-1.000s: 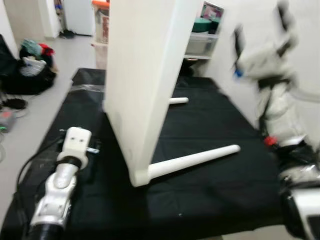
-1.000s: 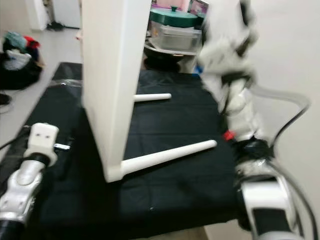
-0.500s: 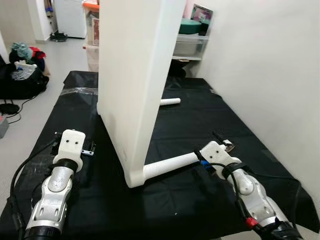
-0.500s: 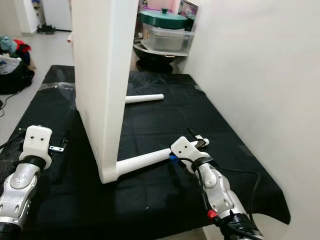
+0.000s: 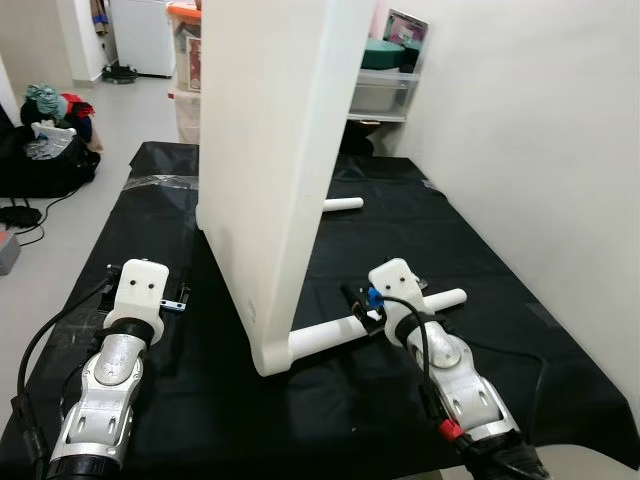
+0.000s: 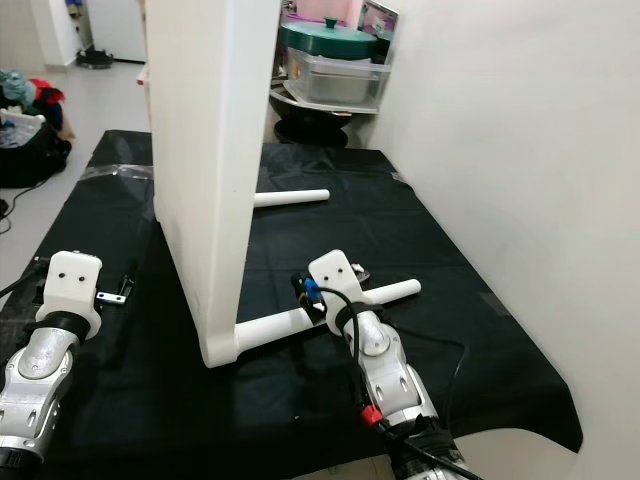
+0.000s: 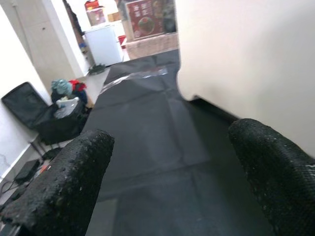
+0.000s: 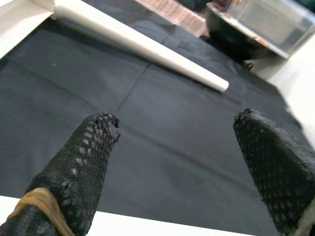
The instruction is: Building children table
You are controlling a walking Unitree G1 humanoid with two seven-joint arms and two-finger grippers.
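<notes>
A white tabletop [image 5: 275, 150] stands on its edge on a black cloth [image 5: 440, 230]. Two white legs stick out of it to the right: a near leg [image 5: 320, 340] and a far leg [image 5: 342, 204]. My right gripper [image 8: 177, 118] hangs just above the middle of the near leg, open, its fingers wide apart. In the right wrist view the near leg [image 8: 147, 223] runs between the finger bases and the far leg [image 8: 138, 46] lies ahead. My left gripper [image 7: 172, 142] is open and low over the cloth, left of the tabletop, holding nothing.
A white wall [image 5: 540, 150] runs close along the cloth's right side. Clear storage boxes and a green-lidded pot [image 6: 340, 40] sit on shelves behind the tabletop. Bags and clothes [image 5: 45, 130] lie on the floor at the far left.
My right arm came down from high on the right, then slid left along the near leg from its tip to its middle. The left arm stayed put.
</notes>
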